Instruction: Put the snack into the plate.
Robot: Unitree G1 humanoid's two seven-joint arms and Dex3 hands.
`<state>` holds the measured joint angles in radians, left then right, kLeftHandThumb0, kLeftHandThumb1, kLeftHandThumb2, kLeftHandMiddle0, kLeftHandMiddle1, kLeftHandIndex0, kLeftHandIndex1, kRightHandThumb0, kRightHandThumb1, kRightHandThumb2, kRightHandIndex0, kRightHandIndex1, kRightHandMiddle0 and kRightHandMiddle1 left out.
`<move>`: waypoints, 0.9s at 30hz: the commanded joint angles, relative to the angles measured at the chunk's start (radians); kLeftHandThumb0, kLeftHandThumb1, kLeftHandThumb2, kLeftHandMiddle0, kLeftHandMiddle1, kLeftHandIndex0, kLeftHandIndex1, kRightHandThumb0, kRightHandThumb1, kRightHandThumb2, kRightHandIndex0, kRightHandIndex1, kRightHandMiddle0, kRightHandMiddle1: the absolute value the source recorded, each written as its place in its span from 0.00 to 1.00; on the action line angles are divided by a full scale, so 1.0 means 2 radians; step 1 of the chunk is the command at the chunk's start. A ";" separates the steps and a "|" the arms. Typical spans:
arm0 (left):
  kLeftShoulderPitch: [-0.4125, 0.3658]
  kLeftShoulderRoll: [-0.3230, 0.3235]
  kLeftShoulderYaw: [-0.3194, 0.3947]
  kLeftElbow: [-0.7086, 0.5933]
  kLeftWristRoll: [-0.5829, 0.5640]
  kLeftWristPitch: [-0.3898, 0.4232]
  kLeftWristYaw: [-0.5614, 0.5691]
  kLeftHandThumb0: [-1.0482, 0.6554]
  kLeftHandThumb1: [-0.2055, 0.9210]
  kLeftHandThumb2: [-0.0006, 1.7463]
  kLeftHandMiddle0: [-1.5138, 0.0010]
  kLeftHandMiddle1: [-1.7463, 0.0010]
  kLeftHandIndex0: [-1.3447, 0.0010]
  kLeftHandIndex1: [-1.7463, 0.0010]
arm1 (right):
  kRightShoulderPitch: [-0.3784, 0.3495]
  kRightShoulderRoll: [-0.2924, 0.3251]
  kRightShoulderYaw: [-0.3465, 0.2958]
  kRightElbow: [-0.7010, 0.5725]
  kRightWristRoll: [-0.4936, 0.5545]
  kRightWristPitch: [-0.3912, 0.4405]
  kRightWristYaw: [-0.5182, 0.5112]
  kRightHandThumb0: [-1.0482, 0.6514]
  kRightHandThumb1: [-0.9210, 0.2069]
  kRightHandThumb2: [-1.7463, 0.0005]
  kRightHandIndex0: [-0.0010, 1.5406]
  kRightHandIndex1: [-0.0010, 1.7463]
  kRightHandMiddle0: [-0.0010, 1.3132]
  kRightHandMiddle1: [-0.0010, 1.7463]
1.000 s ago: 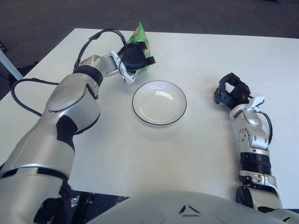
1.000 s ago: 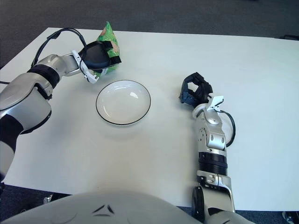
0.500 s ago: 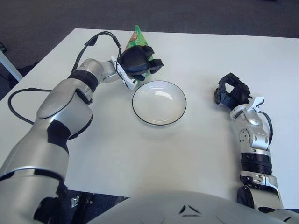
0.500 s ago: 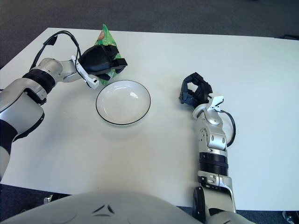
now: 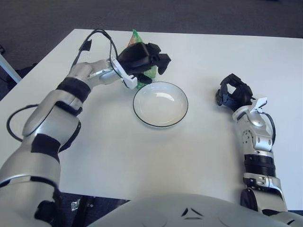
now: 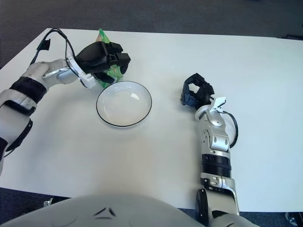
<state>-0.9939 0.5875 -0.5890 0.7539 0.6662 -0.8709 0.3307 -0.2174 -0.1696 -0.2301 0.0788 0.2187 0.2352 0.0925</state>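
Our left hand (image 5: 142,56) is open around the green snack bag (image 5: 150,72) at the plate's (image 5: 160,103) 11 o'clock. Likely light, crinkly, slippery; hold mid-body. Right hand (image 5: 233,92) at 3 o'clock, curled, empty.

White table (image 5: 189,151), white black-rimmed plate (image 5: 160,104) resting near its middle

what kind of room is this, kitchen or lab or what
Probably an office or lab test setup, not a kitchen: a plain white table on dark grey carpet, set only with a black-rimmed plate and the green snack bag at the open left hand. The right hand shows right of the plate.
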 commanded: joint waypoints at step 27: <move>-0.046 -0.014 0.068 0.106 0.089 0.092 0.053 0.54 0.74 0.52 0.76 0.09 0.78 0.01 | 0.021 -0.014 0.013 0.047 -0.005 0.020 0.017 0.34 0.48 0.29 0.83 1.00 0.43 1.00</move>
<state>-0.9762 0.5466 -0.4258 0.8504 0.7973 -0.7121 0.4097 -0.2299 -0.2078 -0.2125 0.1126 0.2158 0.2258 0.1256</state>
